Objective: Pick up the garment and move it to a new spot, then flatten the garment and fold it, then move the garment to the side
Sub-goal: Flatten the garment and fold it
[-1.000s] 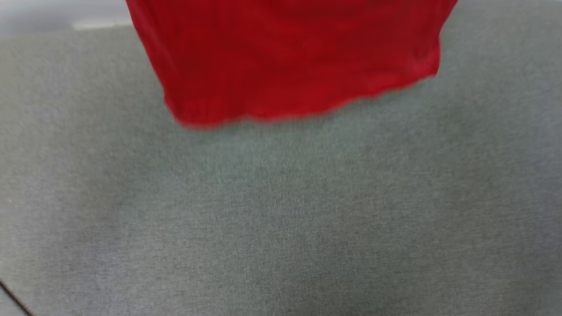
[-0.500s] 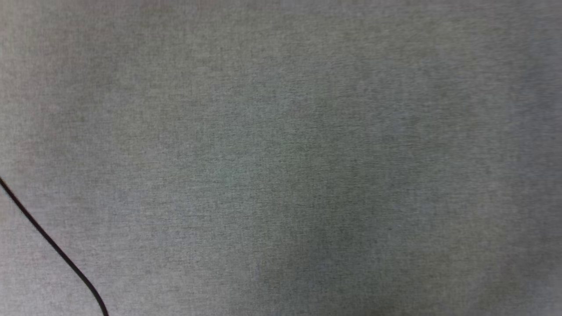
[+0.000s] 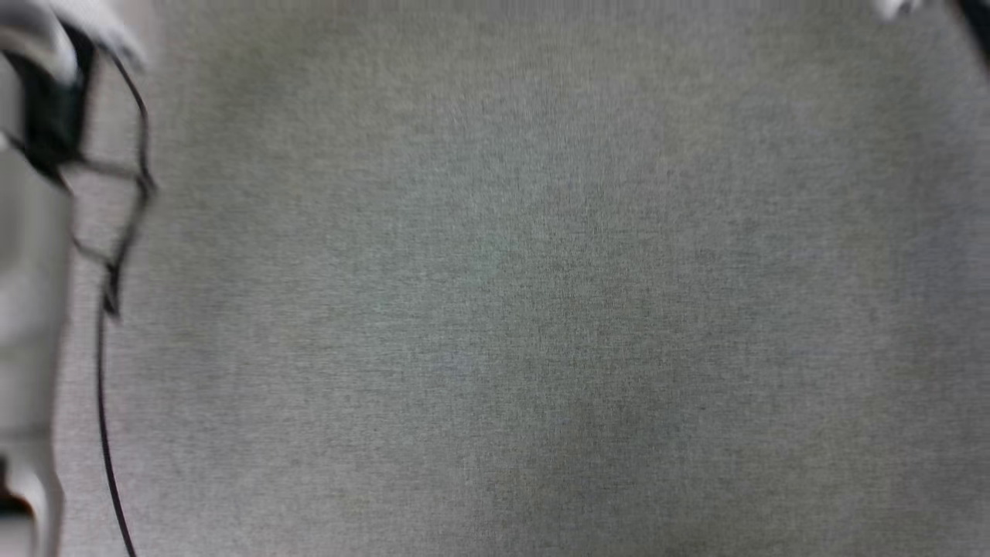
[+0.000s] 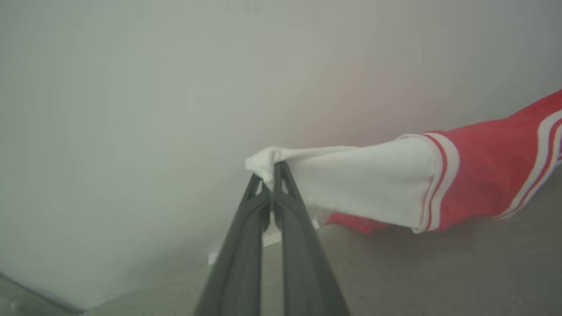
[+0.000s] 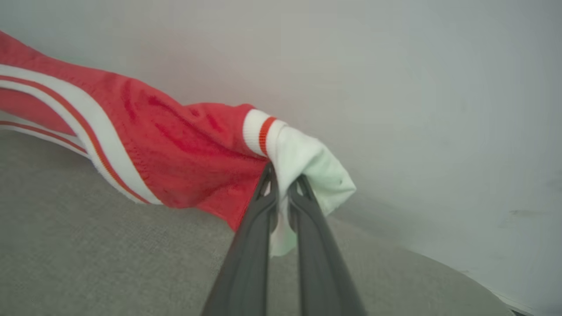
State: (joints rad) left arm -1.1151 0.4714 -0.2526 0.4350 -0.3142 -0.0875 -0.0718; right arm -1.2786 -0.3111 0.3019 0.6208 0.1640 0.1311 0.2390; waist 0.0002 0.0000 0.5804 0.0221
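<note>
Head view: a grey cloth-covered surface lay blurred beneath the robot, with a pale forearm and a thin dark cable along the left edge.

Left wrist view: the left claw was clamped tight on the bunched tip of a white sleeve. From there the garment ran off to the right in red cloth and striped trim. It hung in the air above the surface, in front of a plain pale wall.

Right wrist view: the right claw was pinched shut on the opposite sleeve, white cloth spilling out past its fingertips. The red body of the shirt stretched away to the left, its lower folds close to the surface; whether they touched it could not be told.

The shirt appeared to be in mid-carry, held up by both sleeves and ready to be laid at its new spot. To do that well, the claws would likely need to stay level and well apart so the shoulders remained taut. The hem should meet the surface first and the body be drawn flat. Both grips ought to hold until the sleeves rested down, or the cloth could bunch.
</note>
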